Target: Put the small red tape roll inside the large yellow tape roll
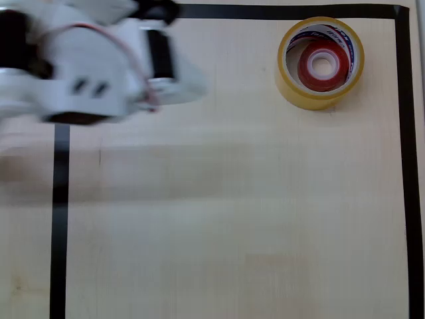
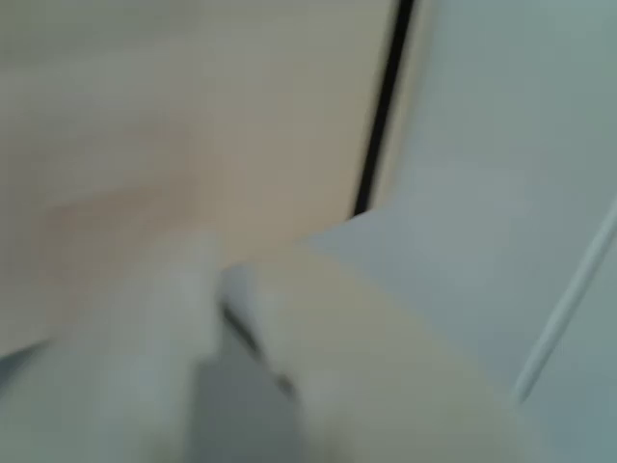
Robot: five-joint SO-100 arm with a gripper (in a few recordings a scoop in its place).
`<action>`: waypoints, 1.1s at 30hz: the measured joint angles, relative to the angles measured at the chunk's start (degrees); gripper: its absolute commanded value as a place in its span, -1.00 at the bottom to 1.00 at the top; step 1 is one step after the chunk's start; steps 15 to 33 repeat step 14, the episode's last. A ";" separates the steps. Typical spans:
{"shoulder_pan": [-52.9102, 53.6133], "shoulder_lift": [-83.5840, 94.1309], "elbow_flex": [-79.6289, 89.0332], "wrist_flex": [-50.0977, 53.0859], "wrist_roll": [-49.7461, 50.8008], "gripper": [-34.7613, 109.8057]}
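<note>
While nested in the large yellow tape roll (image 1: 291,83), the small red tape roll (image 1: 321,64) well apart from the blurred tool (image 1: 174,78), grip unreadable.

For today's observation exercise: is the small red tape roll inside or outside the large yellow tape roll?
Inside. In the overhead view the small red tape roll lies flat within the central hole of the large yellow tape roll, ringed by it.

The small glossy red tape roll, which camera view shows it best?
The overhead view. There the small glossy red tape roll lies flat inside the hole of the wide translucent yellow tape roll, its white core facing up. The wrist view is blurred, showing pale wooden table and black tape line.
</note>
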 measured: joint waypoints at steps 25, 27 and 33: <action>6.77 81.91 105.64 -26.72 0.44 -0.52; 6.77 81.91 105.64 -26.72 0.44 -0.52; 6.77 81.91 105.64 -26.72 0.44 -0.52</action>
